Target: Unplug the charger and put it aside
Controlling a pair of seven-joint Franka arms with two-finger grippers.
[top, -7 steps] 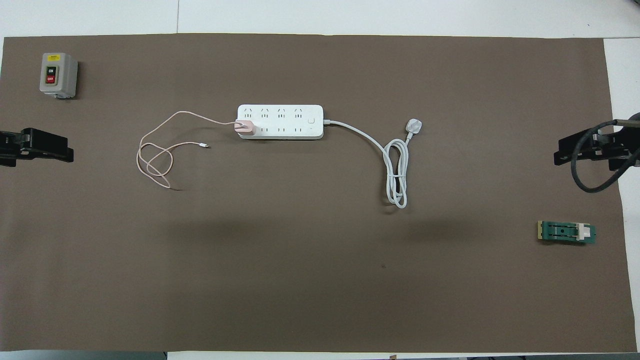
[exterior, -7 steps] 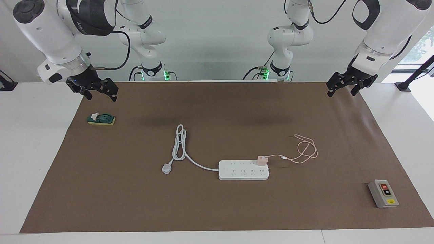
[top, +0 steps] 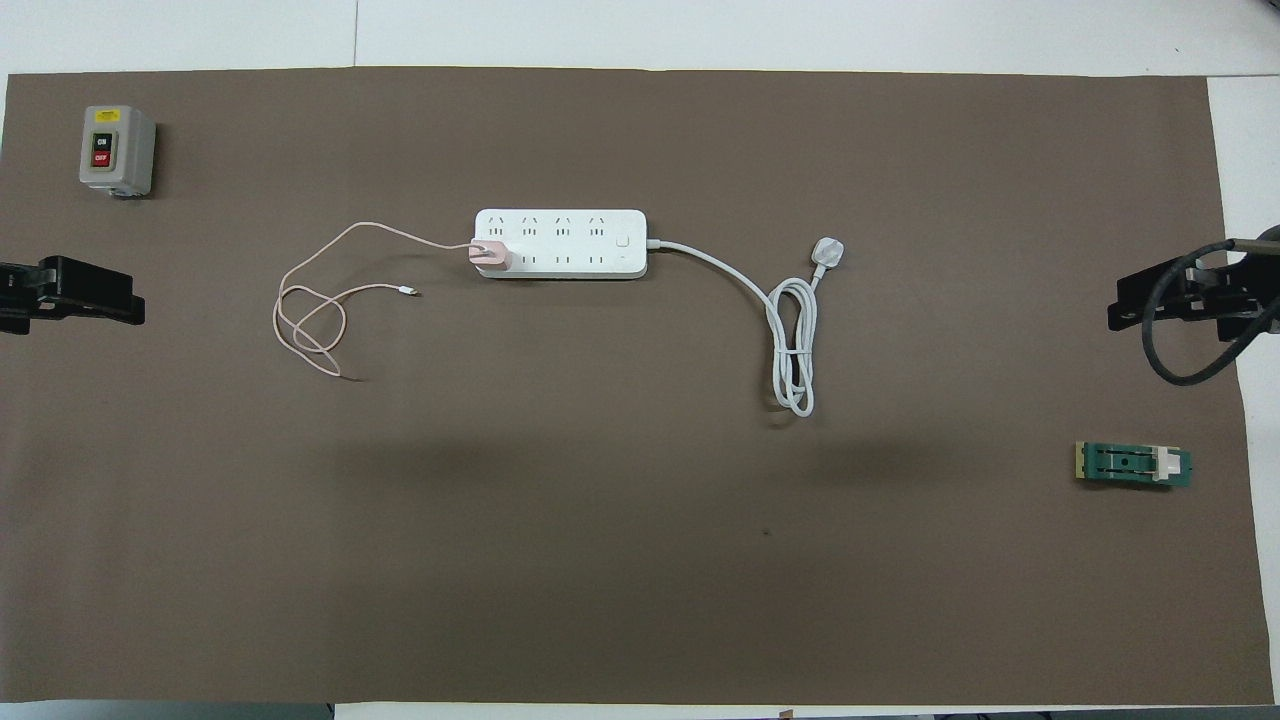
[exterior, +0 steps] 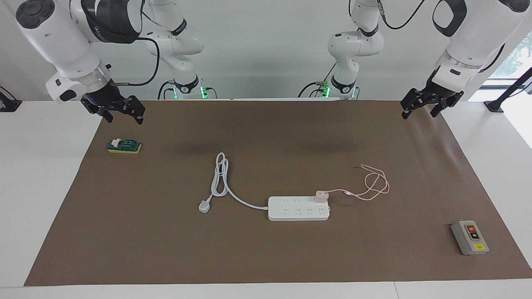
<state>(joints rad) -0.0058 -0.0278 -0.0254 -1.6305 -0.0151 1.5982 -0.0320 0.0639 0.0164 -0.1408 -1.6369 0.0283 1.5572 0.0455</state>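
The pale pink charger [exterior: 321, 196] sits plugged into the end socket of the white power strip [exterior: 298, 209], at the end toward the left arm; it also shows in the overhead view [top: 490, 255]. Its thin pink cable [exterior: 376, 185] lies in loose loops on the brown mat, toward the left arm's end. My left gripper [exterior: 419, 114] hangs open and empty over the mat's end, well away from the charger. My right gripper [exterior: 124, 118] hangs open and empty over the other end.
The strip's thick white cord runs to a coil and a white three-pin plug [exterior: 204, 206]. A green knife switch [exterior: 124, 146] lies under the right gripper's area. A grey on/off switch box [exterior: 469, 237] stands at the mat's corner farthest from the robots, at the left arm's end.
My left gripper has shifted very slightly toward its end of the table. Nothing else has moved.
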